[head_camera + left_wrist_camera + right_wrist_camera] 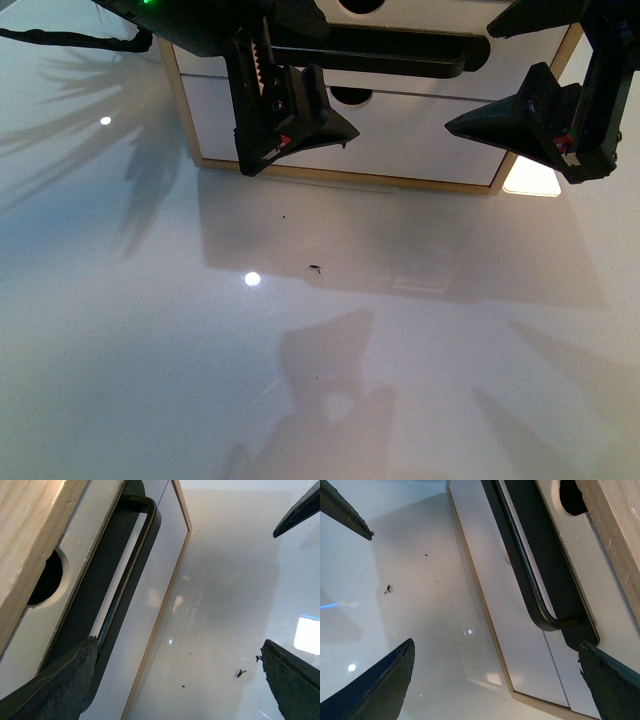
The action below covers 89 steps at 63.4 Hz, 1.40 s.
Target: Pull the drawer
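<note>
The drawer is the upper white front of a small wood-edged cabinet, with a long black bar handle in a dark recess. My left gripper hangs open before the handle's left part. My right gripper is open before the cabinet's right edge. In the left wrist view the handle runs down behind one finger, with the left gripper open over bare table. From the right wrist, the handle bends just above one finger, and the right gripper holds nothing.
A plain white drawer front lies below the handled one. The cabinet stands on a glossy white table with light reflections and a small dark speck. A bright patch lies right of the cabinet.
</note>
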Each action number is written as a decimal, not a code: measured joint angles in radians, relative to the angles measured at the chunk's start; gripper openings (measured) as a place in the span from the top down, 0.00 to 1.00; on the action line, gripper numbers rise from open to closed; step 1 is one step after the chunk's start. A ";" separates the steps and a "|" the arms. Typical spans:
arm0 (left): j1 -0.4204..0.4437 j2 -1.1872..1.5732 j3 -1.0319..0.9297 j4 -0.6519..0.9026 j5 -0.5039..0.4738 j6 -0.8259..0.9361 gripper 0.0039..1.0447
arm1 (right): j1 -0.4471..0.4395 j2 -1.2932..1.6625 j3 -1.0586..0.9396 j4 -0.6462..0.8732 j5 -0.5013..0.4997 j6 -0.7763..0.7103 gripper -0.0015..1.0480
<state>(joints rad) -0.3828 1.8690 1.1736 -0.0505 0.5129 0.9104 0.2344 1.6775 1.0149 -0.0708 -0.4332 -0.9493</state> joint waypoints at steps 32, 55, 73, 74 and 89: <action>0.020 0.067 0.071 -0.009 0.020 -0.011 0.07 | -0.003 0.089 0.058 0.017 -0.047 0.018 0.09; 0.034 0.089 0.093 -0.010 0.016 -0.005 0.07 | 0.009 0.126 0.085 0.035 -0.061 0.030 0.09; 0.034 0.128 0.119 -0.026 -0.016 0.038 0.07 | 0.016 0.154 0.104 0.061 -0.065 0.039 0.09; 0.034 0.129 0.121 -0.026 -0.016 0.039 0.07 | 0.016 0.156 0.105 0.064 -0.065 0.040 0.09; 0.034 0.153 0.132 -0.026 -0.042 0.075 0.07 | 0.019 0.190 0.109 0.097 -0.076 0.045 0.09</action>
<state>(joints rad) -0.3489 2.0224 1.3052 -0.0769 0.4713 0.9852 0.2535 1.8675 1.1244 0.0257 -0.5087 -0.9047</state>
